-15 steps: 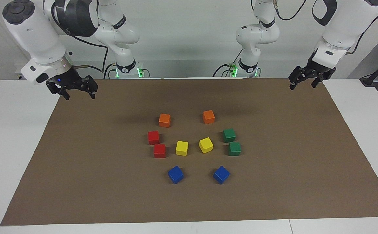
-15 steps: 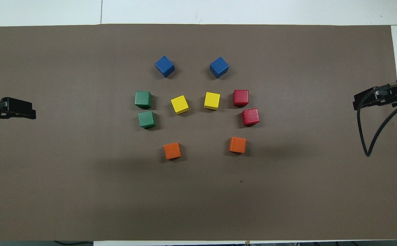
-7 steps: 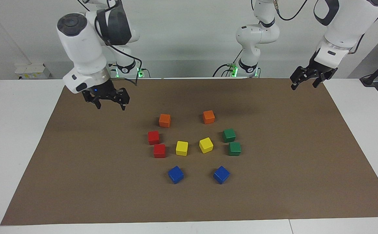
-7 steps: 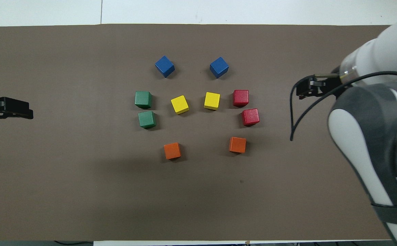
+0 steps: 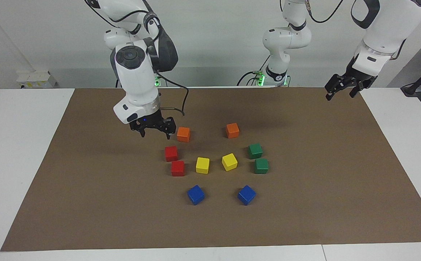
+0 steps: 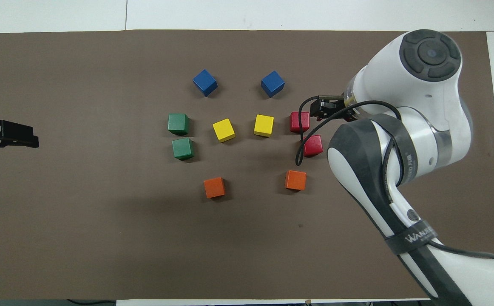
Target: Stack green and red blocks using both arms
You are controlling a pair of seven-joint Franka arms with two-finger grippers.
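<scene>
Brown matting (image 5: 87,203) holds all ten blocks unstacked, two red blocks (image 5: 171,153) beside two green blocks (image 5: 255,150) at mid-table, while the right gripper (image 5: 154,133) hovers spread near the reds and the left gripper (image 5: 339,93) waits spread at the mat's edge.

You see two glossy white jointed arms (image 5: 138,72) with dark grey round joint caps, looping black cables, and green-lit bases.
</scene>
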